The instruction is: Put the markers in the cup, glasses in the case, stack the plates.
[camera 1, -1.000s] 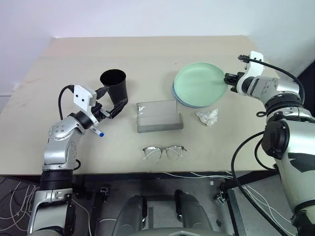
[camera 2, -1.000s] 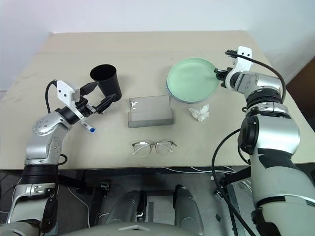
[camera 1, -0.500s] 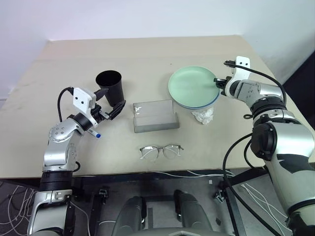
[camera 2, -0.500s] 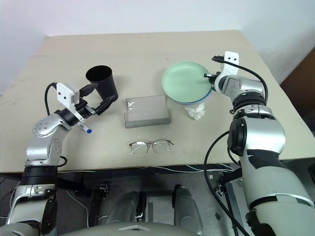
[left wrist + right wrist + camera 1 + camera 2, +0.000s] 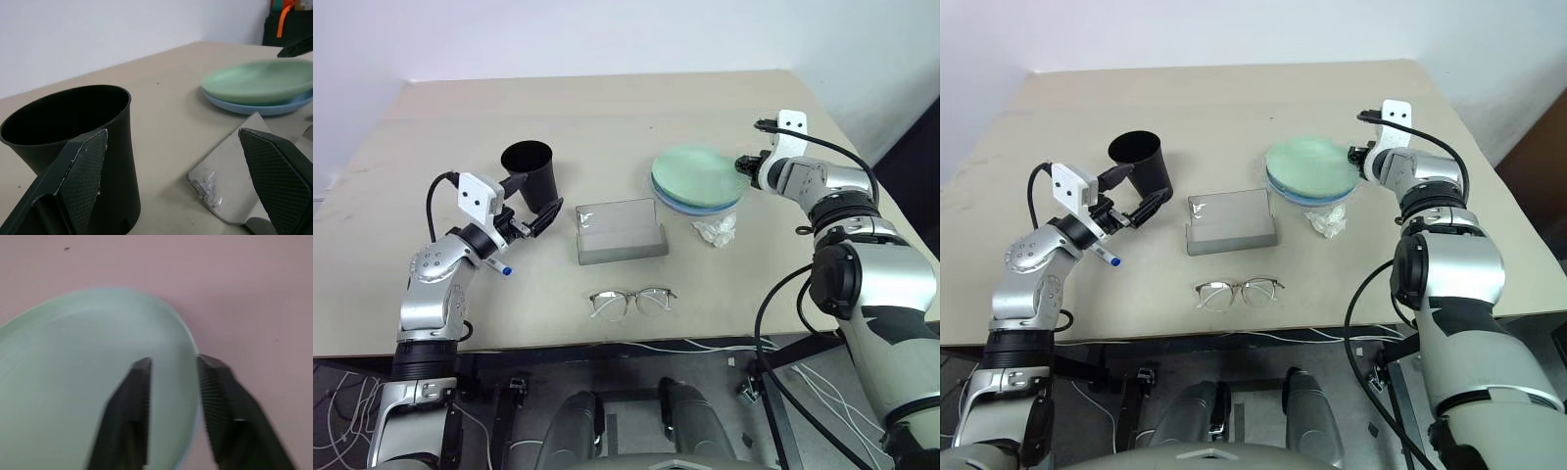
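The mint green plate (image 5: 695,169) lies flat on the light blue plate (image 5: 704,203) at the right. My right gripper (image 5: 173,364) is open, its fingers standing on either side of the green plate's rim. The black cup (image 5: 531,170) stands upright at the left. My left gripper (image 5: 541,194) is open and empty right beside the cup. A blue-capped marker (image 5: 503,265) pokes out from under my left hand. The grey case (image 5: 619,231) lies in the middle, lid open. The glasses (image 5: 631,302) rest on the table in front of the case.
A crumpled white tissue (image 5: 716,228) lies just in front of the plates. The beige table (image 5: 607,113) reaches back to a white wall. Its front edge runs just beyond the glasses, with cables below.
The green plate, held tilted by my right gripper before, now lies flat on the blue plate. The right gripper has opened. The left arm has kept still; the camera has shifted.
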Robot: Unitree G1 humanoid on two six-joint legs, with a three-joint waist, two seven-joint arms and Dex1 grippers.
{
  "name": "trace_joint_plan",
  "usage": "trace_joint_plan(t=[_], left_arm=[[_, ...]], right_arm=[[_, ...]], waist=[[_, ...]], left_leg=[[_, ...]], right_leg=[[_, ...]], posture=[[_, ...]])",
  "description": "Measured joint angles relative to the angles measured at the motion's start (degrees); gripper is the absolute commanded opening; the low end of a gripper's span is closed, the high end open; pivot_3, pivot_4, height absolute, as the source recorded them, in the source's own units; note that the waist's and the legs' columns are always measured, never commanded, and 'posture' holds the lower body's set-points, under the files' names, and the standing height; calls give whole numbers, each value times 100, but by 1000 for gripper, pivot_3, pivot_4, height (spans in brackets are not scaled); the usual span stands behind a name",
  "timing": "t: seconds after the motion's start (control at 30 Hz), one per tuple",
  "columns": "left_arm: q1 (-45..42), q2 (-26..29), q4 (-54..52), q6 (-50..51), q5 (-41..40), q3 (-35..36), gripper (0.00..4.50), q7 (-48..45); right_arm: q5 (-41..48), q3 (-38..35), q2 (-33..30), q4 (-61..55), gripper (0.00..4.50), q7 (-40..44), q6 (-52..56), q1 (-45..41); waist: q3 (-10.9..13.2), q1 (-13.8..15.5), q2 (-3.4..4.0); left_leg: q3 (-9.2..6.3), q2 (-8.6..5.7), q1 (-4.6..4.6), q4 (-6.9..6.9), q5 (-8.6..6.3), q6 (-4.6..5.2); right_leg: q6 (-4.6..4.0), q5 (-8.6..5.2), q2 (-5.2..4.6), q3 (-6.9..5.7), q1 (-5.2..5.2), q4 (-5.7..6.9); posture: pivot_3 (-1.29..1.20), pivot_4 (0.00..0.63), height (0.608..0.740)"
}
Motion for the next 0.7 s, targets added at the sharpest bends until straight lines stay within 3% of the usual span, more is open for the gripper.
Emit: trace_joint_plan(t=[0.2,0.3,0.4,0.53,0.7], left_arm=[[0,0,-26,78,1,0,4500,34],[0,3,-29,78,0,1,4500,30],[1,50,-29,66,5,3,4500,7],[40,111,-25,38,30,40,4500,6],[85,131,-25,12,42,53,4500,20]], right_arm=[[-161,163,-2,-39,4476,185,-252,-37],[-147,230,-23,-329,4476,763,-261,-72],[-8,391,-138,-1203,4476,1900,-98,80],[450,635,-541,-3111,4476,3478,609,1143],[796,845,-1079,-4416,4476,4264,1604,2469]], waist=[[0,-1,0],[1,-3,1],[1,4,1],[-2,72,-3],[-1,107,-2]], left_leg=[[0,-1,0,0,0,0],[0,0,-1,-1,0,0],[-1,3,-1,-2,0,0],[-7,1,-2,-1,0,0],[-2,-3,-3,6,0,0]], right_leg=[[0,0,0,0,-1,0],[1,0,1,0,-4,1],[2,-1,4,-1,-4,1],[3,-2,-3,-5,1,2],[1,-3,-11,-4,-2,2]], posture=[[0,150,733],[0,150,733],[0,150,733],[0,150,733],[0,150,733]])
